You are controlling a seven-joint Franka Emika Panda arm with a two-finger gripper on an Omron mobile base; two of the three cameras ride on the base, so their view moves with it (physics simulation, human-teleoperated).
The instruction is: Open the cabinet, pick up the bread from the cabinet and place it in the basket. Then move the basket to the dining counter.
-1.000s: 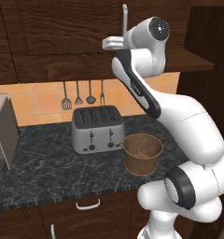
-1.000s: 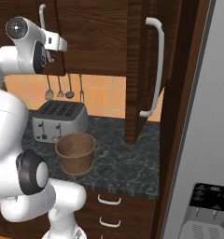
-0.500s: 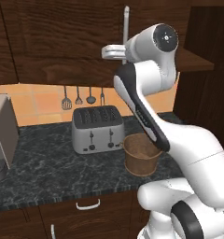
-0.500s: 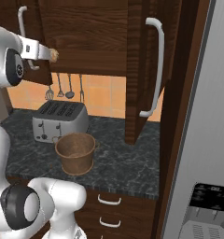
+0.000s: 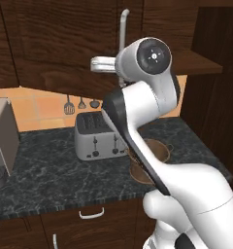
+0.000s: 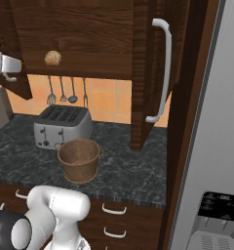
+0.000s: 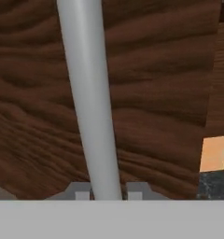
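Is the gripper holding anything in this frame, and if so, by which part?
Yes. The gripper is shut on the cabinet's left door handle, one finger on each side of the silver bar, near its lower end.

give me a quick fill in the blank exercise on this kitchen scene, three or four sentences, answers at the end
1. The small pale tan bread sits inside the dark brown wood-grain wall ____.
2. The round brown woven basket stands on the black speckled worktop in front of the silver ____.
3. In the hand view, the fingertips of the robot's hand flank a long silver bar ____.
4. Four dark utensils hang on the ____ tiled wall.

Missing words: cabinet; toaster; handle; orange
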